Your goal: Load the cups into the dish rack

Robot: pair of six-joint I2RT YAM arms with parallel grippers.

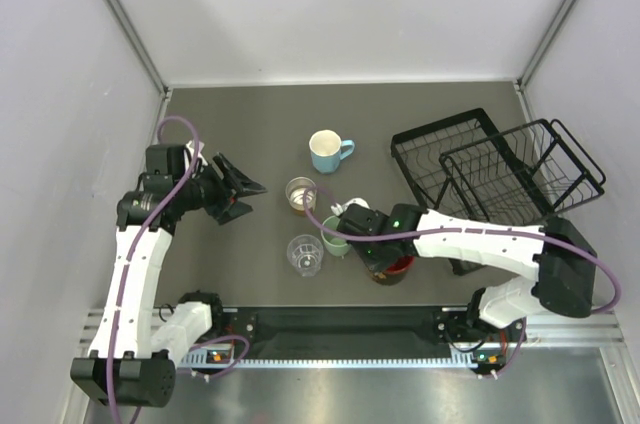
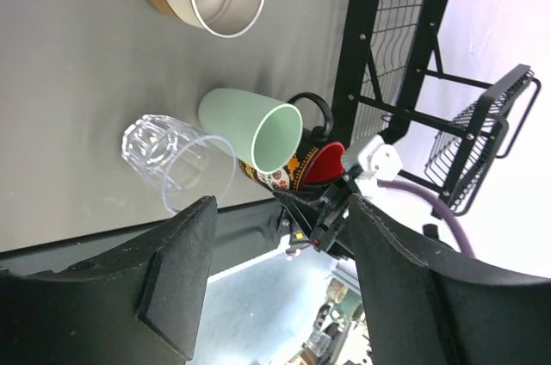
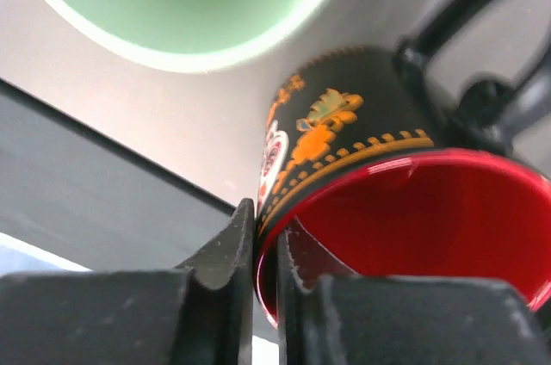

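Right hand (image 3: pixel 265 240) pinching dark mug (image 3: pixel 344 124) rim, green tumbler (image 3: pixel 172 3) alongside

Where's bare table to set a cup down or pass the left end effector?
Free: far strip behind the light blue mug, left of the dish rack; near-left patch beside the clear ribbed cup. Crowded: around mint tumbler and red-inside dark mug.

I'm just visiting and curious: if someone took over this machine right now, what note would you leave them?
Left gripper: open, empty, hovering left of the cups.
Right gripper: shut on the dark mug, at its rim.
Light blue mug, steel-lined cup, ribbed cup, green tumbler: on the table, outside the dish rack.
Done: no cup racked.
Left: all five cups.
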